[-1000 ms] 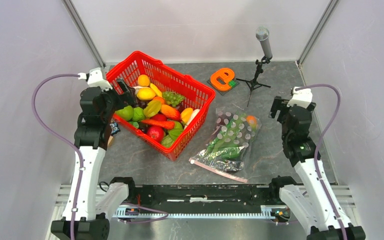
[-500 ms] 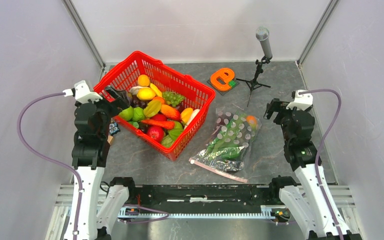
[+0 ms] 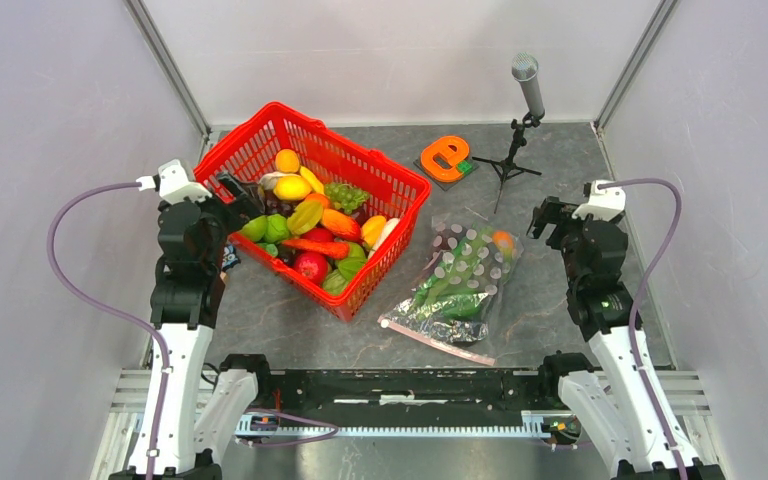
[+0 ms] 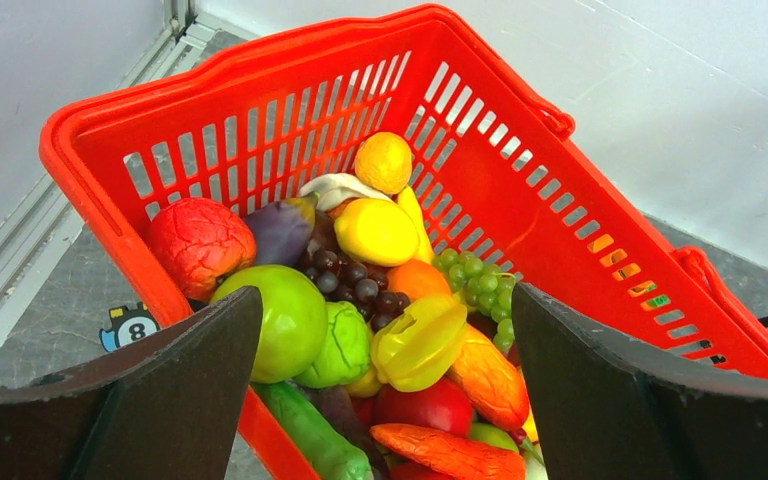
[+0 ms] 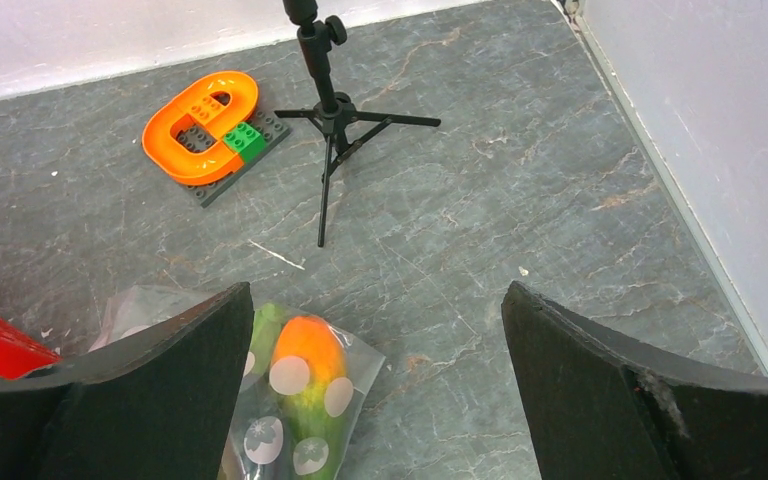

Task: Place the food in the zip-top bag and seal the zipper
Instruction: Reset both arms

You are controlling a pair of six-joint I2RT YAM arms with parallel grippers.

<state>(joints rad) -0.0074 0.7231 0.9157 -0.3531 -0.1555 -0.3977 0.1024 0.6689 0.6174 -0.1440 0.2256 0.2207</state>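
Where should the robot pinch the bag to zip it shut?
Probably one end of the zipper, from above. The zip-top bag lies flat with the food bulging mid-bag, so that pale near edge is the thin, free part.

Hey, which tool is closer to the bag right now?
Right. The right tool sits just off the bag's far right corner; the left tool is at the basket's left rim, across the basket from the bag.
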